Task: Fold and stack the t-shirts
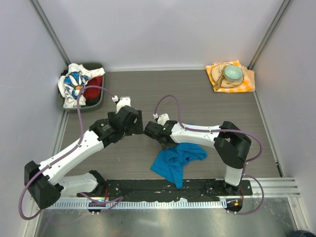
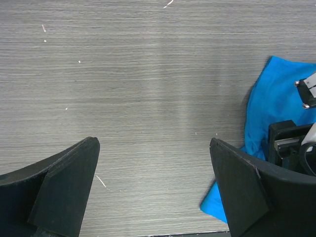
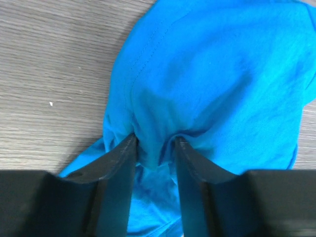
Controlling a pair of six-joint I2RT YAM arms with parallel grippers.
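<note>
The bright blue t-shirt lies crumpled on the wood-grain table near the front centre. My right gripper reaches over the shirt's left upper edge. In the right wrist view its fingers have a raised fold of the blue t-shirt between them, the right gripper partly open around it. My left gripper hovers just left of it, wide open over bare table, with the blue t-shirt at its right. The daisy-print t-shirt and the red t-shirt sit bunched in a bin at the back left.
The dark bin stands in the back left corner. At the back right, an orange-and-white checked napkin carries a plate and a pale green bowl. Grey walls close in both sides and the back.
</note>
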